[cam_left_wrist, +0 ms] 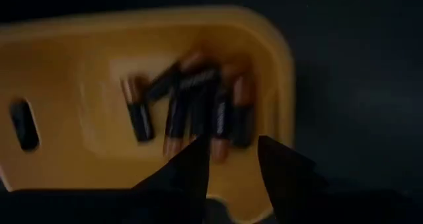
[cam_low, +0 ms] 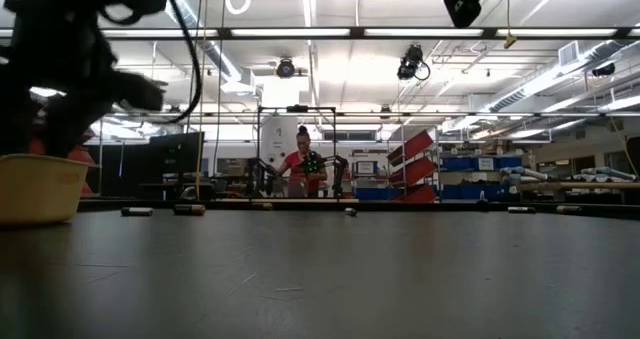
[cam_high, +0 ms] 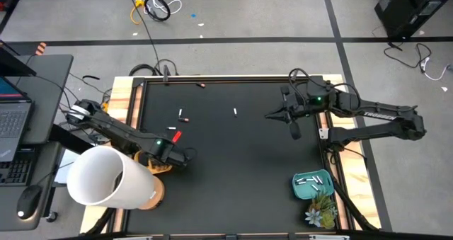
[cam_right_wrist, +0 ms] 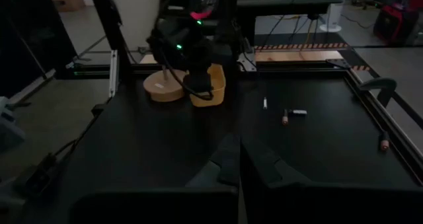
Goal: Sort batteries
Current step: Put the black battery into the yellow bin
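A wide black bench [cam_high: 233,162] lies mostly bare between the arms. The left gripper [cam_left_wrist: 231,161] hangs with jaws parted and empty directly above a yellow bin [cam_left_wrist: 79,65], where dark copper-ended batteries [cam_left_wrist: 198,112] lie heaped. Farther out, loose batteries [cam_high: 182,115] rest on open mat. The right gripper [cam_right_wrist: 239,159], clenched shut, hovers well apart; a teal tray [cam_high: 311,185] holds white batteries [cam_high: 309,179].

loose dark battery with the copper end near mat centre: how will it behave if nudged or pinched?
The small dark cylindrical battery with a copper end lies on its side on the flat black mat, so a sideways nudge would probably roll it. It looks rigid, not floppy. Its smooth round casing is slim beside the left hand, so an off-centre pinch might let it slip.
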You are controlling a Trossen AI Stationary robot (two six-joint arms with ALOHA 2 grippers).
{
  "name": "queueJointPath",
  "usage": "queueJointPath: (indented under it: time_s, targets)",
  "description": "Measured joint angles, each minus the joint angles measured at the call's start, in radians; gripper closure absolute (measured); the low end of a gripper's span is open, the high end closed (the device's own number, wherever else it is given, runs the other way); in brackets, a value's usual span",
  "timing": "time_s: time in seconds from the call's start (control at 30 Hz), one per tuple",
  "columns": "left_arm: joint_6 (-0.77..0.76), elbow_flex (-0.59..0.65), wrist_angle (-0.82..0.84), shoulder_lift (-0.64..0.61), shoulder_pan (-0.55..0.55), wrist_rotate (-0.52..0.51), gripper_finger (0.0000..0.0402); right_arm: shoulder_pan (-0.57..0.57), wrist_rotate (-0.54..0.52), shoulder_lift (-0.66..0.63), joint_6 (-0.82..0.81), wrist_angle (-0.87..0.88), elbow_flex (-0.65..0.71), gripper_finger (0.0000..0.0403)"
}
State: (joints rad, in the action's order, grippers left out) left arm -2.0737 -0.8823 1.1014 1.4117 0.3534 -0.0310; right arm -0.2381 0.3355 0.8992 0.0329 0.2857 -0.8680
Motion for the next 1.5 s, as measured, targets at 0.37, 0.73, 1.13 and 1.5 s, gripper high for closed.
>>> queueJointPath:
  time_s: [0.37, 0.73, 1.13, 1.5]
  targets:
    - [0.132, -0.177, 0.187, 0.000, -0.047, -0.412, 0.0255, -0.059, 0.000, 0.075, -0.029, -0.106, 0.000, 0.0402]
    - [0.459, -0.173, -0.043, 0.019, -0.125, -0.595, 0.0255, -0.118, -0.011, 0.210, -0.276, -0.265, 0.000, 0.0402]
    - [0.978, -0.172, -0.496, 0.015, -0.430, -0.489, 0.0286, -0.227, 0.034, 0.344, -0.214, -0.073, -0.110, 0.0402]
    - [1.159, -0.179, -0.690, 0.015, -0.645, -0.376, 0.0302, -0.335, 0.163, 0.575, -0.061, -0.009, -0.351, 0.0401]
